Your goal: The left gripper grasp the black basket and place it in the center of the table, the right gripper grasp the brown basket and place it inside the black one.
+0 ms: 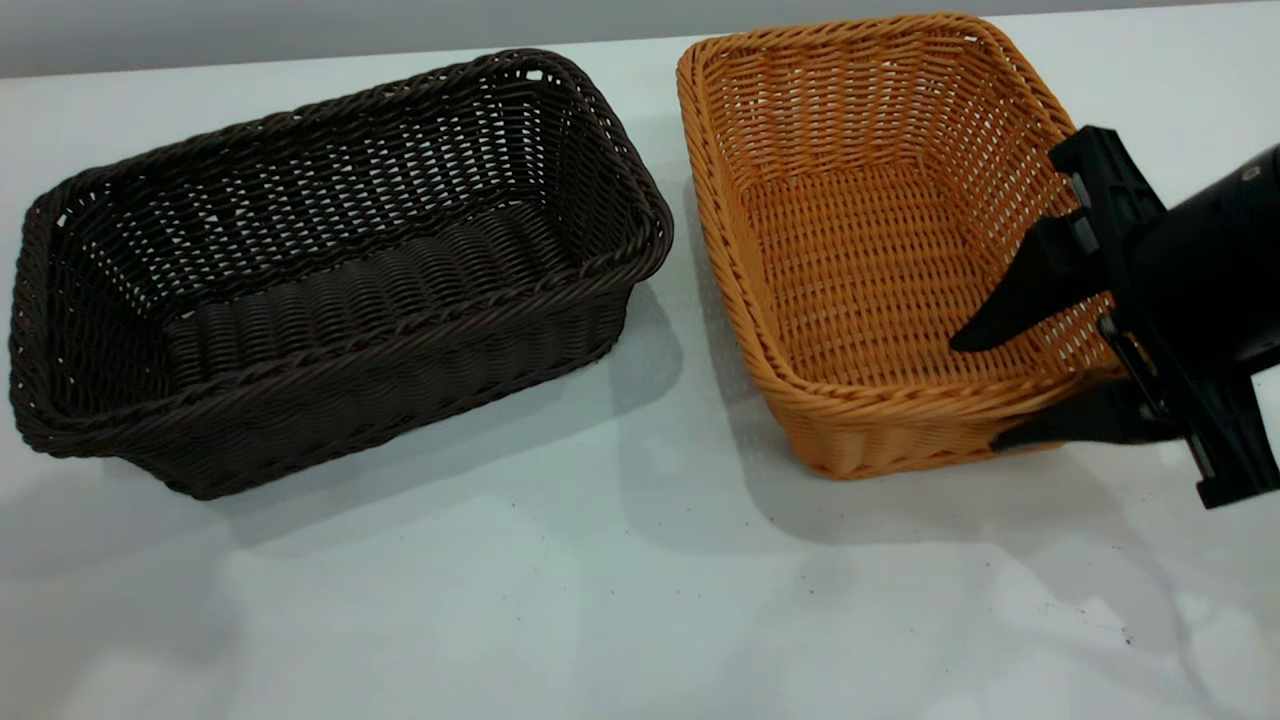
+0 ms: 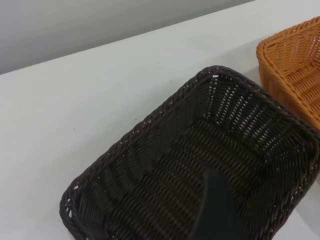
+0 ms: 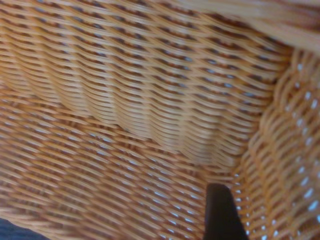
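The black basket [image 1: 330, 270] stands on the left half of the white table [image 1: 600, 580], upright and empty. Right of it, a narrow gap away, sits the brown basket [image 1: 880, 240]. My right gripper [image 1: 980, 392] is open at that basket's near right corner, straddling the near wall: one finger inside, the other against the outside. The right wrist view shows the inner finger [image 3: 220, 215] close to the brown weave [image 3: 125, 100]. My left gripper [image 2: 220, 212] hovers above the inside of the black basket [image 2: 150, 170]; it is outside the exterior view.
The table's far edge meets a grey wall [image 1: 300, 30] just behind both baskets. Bare white surface lies in front of the baskets, with a few dark specks. The brown basket's corner [image 2: 295, 65] shows in the left wrist view.
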